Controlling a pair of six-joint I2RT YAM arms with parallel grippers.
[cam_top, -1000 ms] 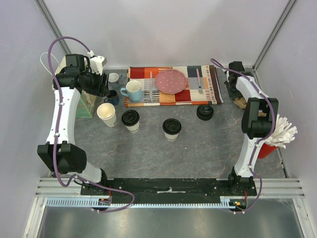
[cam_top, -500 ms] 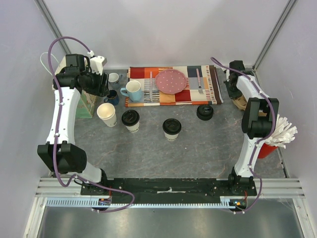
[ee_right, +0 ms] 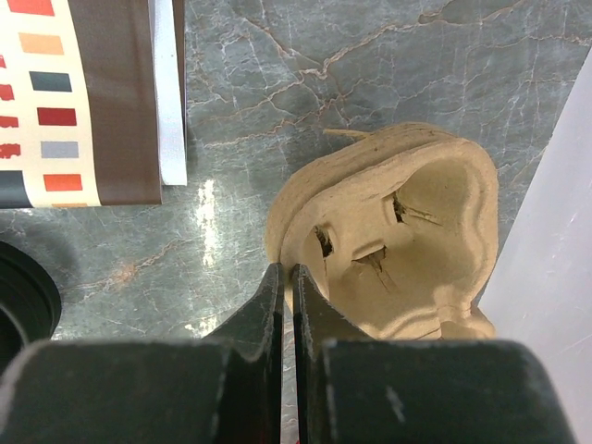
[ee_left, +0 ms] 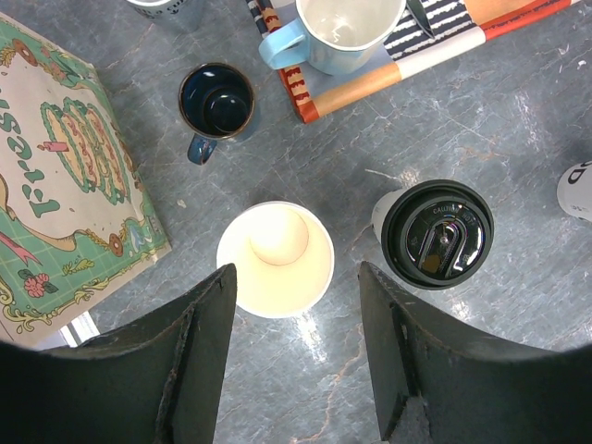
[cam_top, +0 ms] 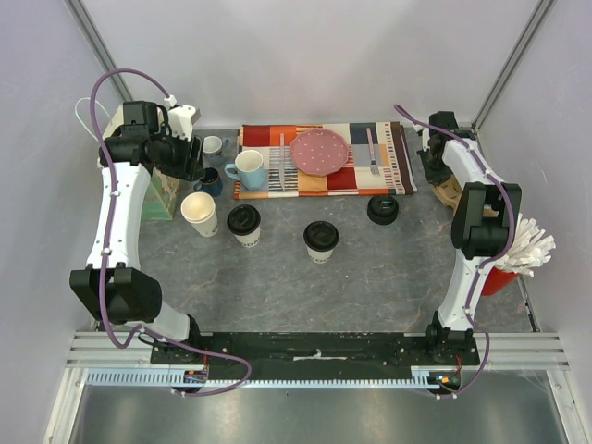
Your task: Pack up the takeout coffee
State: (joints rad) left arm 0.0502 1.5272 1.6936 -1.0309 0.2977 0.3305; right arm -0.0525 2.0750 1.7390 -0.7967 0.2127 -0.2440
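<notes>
Right gripper (ee_right: pixel 287 273) clenched on carrier (ee_right: pixel 388 231) rim, lower centre; the thin pinch could slip on lifting. Left gripper (ee_left: pixel 296 270) released above cup (ee_left: pixel 276 259).

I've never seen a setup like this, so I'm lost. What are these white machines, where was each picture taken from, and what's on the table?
These are two robot arms bolted to a grey table. One picture looks down from overhead; the other two come from a camera on each wrist. The left claw hangs open above an uncovered paper cup. A lidded cup stands beside it, and a second lidded cup is farther off. A loose black lid, mugs and a pink plate sit farther back. The right claw is pinched shut on the rim of a cardboard cup carrier.
</notes>
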